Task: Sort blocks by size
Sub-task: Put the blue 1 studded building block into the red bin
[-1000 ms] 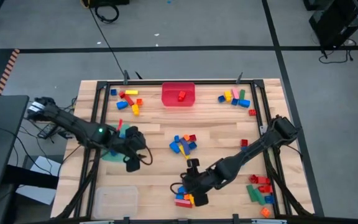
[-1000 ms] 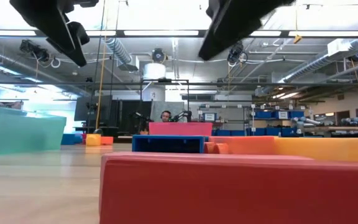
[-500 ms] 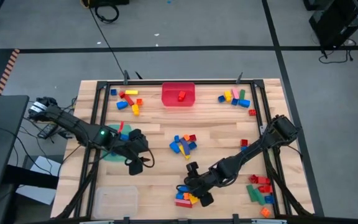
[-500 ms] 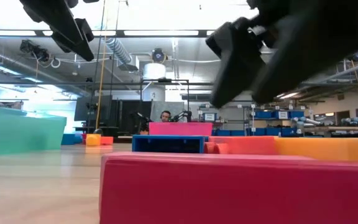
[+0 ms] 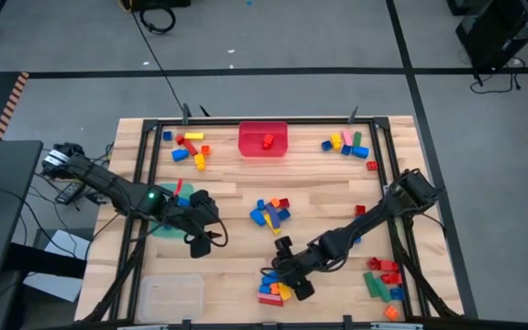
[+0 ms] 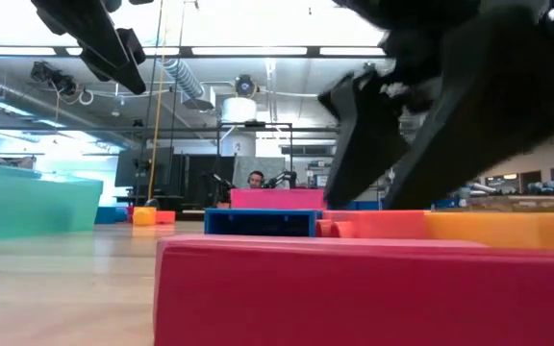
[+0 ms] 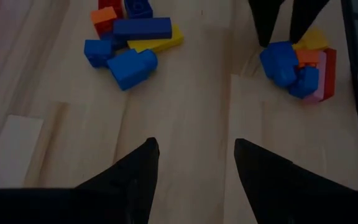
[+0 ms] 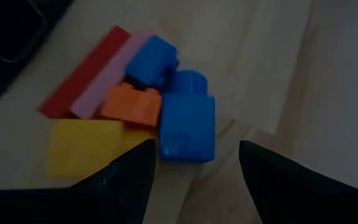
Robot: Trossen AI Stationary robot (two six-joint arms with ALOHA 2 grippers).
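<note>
You had barely begun: one red block (image 5: 268, 141) lay in the red bin (image 5: 262, 129), while the blocks (image 5: 270, 213) sat in loose heaps across the table (image 5: 227, 188). Your right gripper (image 8: 194, 163) hung spread over a blue block (image 8: 187, 126); your left gripper (image 7: 194, 158) waited spread, empty.

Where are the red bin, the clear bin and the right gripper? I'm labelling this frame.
red bin (image 5: 251, 146): high view, bare floor left of its brick.
clear bin (image 5: 169, 293): high view, middle of its floor.
right gripper (image 5: 278, 278): high view, between its fingertips.
</note>
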